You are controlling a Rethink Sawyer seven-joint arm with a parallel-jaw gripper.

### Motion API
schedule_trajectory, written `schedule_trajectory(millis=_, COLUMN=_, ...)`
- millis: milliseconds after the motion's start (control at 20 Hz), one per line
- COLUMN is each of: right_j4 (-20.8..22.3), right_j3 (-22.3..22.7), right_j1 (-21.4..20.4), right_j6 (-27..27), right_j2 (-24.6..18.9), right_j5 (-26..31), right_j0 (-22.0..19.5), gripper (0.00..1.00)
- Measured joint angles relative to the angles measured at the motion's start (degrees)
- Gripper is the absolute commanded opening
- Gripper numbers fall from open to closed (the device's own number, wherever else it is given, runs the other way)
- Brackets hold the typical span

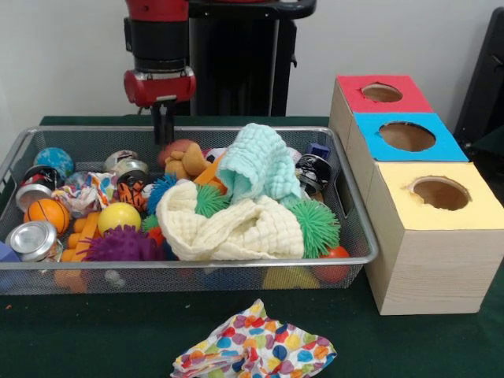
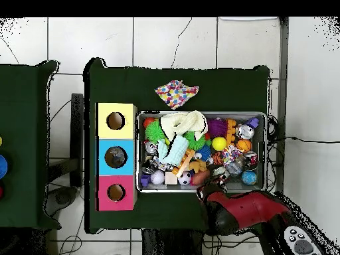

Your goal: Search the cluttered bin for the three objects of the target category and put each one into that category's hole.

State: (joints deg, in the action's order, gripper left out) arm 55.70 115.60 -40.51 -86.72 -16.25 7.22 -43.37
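Observation:
My gripper (image 1: 163,132) hangs at the far rim of the wire bin (image 1: 358,228), just left of a brown plush toy (image 1: 185,161), and looks shut with nothing in it. In the overhead view the red arm (image 2: 246,209) covers it at the bin's near edge. The bin holds a mint cloth (image 1: 256,161) beside a cream cloth (image 1: 228,228), a yellow ball (image 1: 119,216), an orange basketball (image 1: 49,213), a purple spiky ball (image 1: 122,246), a green spiky ball (image 1: 315,224) and a can (image 1: 33,240). Beside the bin stand three boxes with holes: red (image 1: 350,98), blue (image 1: 445,146), yellow (image 1: 480,209).
A polka-dot cloth (image 1: 252,350) lies crumpled on the green table outside the bin's front side, and the overhead view shows this cloth (image 2: 176,93) too. The row of boxes (image 2: 115,157) sits against one short side of the bin (image 2: 202,114).

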Motion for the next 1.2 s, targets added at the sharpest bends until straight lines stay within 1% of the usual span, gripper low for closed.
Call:
schedule_trajectory(millis=150, right_j4=-3.1, right_j3=2.6, right_j1=-3.0, right_j6=0.0, right_j2=-0.7, right_j5=0.0, right_j0=-0.5, gripper=0.00)
schedule_trajectory(millis=300, right_j4=-6.6, right_j3=4.7, right_j1=-5.4, right_j6=0.0, right_j2=-2.3, right_j5=0.2, right_j0=-2.6, gripper=0.00)
schedule_trajectory(millis=400, right_j4=-8.3, right_j3=5.3, right_j1=-6.5, right_j6=0.0, right_j2=-3.1, right_j5=0.6, right_j0=-3.9, gripper=0.00)
schedule_trajectory(millis=450, right_j4=-9.8, right_j3=5.5, right_j1=-7.5, right_j6=0.0, right_j2=-4.0, right_j5=1.4, right_j0=-5.1, gripper=0.00)
schedule_trajectory(millis=550, right_j4=-10.9, right_j3=5.5, right_j1=-8.3, right_j6=0.0, right_j2=-4.8, right_j5=2.5, right_j0=-6.3, gripper=0.00)
schedule_trajectory(millis=700, right_j4=-11.6, right_j3=5.3, right_j1=-8.9, right_j6=0.0, right_j2=-6.0, right_j5=4.7, right_j0=-8.0, gripper=0.00)
schedule_trajectory(millis=900, right_j4=-11.5, right_j3=4.3, right_j1=-8.6, right_j6=0.0, right_j2=-7.7, right_j5=7.4, right_j0=-9.8, gripper=0.00)
schedule_trajectory(millis=1200, right_j4=-11.5, right_j3=1.1, right_j1=-6.3, right_j6=0.0, right_j2=-11.6, right_j5=10.6, right_j0=-12.8, gripper=0.00)
